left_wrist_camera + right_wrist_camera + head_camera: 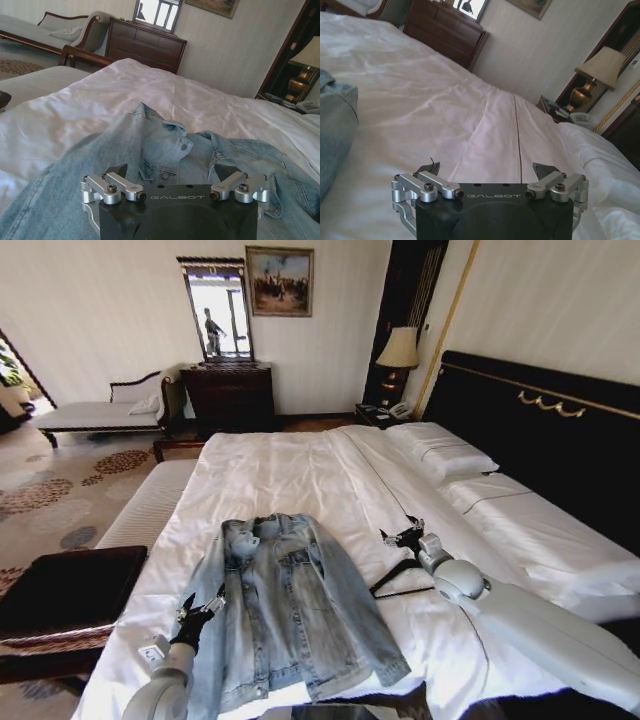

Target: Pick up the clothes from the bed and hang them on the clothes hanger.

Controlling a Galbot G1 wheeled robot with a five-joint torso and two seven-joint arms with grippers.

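The bed [300, 465] was seen in the head view spread with white sheets, its black headboard on the right. The denim jacket [290, 605] was laid flat, front up, on the near left part of the bed, collar toward the far end. The clothes hanger [395, 575] was lying on the sheet just right of the jacket, a thing not shown by either wrist view. The left claw [203, 604] was held at the jacket's near left sleeve; in the left wrist view its fingers were seen spread wide above the denim, the collar [165, 132] ahead. The right claw [403, 537] was held at the hanger's far end, fingers wide in the right wrist view over bare sheet.
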